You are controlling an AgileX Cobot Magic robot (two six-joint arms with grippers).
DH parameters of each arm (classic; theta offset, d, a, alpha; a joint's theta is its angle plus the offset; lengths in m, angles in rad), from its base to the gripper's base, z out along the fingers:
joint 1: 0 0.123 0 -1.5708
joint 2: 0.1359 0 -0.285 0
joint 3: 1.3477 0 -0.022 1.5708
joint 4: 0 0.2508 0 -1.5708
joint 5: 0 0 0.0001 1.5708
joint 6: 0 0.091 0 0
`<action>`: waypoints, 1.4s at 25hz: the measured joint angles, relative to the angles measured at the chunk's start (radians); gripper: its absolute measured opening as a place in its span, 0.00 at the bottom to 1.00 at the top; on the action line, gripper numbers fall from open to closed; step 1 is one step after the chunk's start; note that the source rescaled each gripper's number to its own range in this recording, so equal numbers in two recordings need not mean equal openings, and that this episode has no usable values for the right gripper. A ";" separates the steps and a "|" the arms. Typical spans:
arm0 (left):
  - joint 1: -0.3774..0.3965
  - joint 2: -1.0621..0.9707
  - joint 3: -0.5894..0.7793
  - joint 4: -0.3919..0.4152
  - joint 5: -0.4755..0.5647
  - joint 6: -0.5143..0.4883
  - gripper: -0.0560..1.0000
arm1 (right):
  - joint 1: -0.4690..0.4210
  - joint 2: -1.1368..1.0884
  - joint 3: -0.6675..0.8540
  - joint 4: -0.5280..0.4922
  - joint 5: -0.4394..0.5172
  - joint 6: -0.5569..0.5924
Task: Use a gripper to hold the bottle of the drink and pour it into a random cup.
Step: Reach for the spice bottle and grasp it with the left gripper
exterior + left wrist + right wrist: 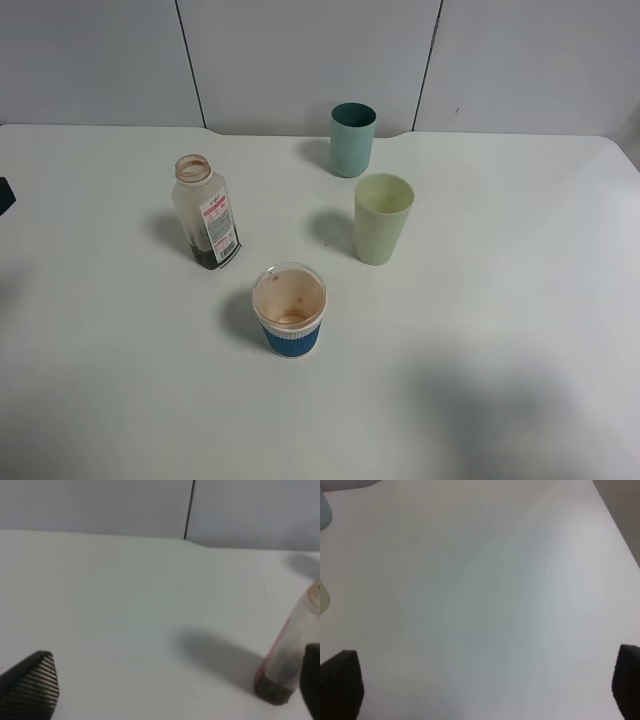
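Three cups and one bottle (205, 215) stand on the table (520, 300), and nothing is gripped yet. I judge this to be the very start, the reach for the bottle. It stands uncapped on the left half of the table, with a little dark liquid at its bottom. The blue-sleeved cup (290, 312) stands near it, closer to me and to its right, apart from it. The pale green cup (383, 218) and the teal cup (352, 140) are farther back.

My left pincer (170, 690) is spread wide and holds nothing. Its dark ribbed fingertips (32, 685) show at the edges of the wrist view. The bottle sits by one tip and not between them; I cannot tell whether they touch. My right pincer (482, 687) is spread as wide, over bare table, holding nothing.

Next, I think, the left pincer must shift across until the bottle's body lies between the fingertips. It should then close firmly without squashing the soft plastic.
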 joint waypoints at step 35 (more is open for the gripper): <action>-0.140 0.991 0.152 0.226 -1.071 -0.084 0.98 | 0.000 0.000 0.000 0.000 0.000 0.000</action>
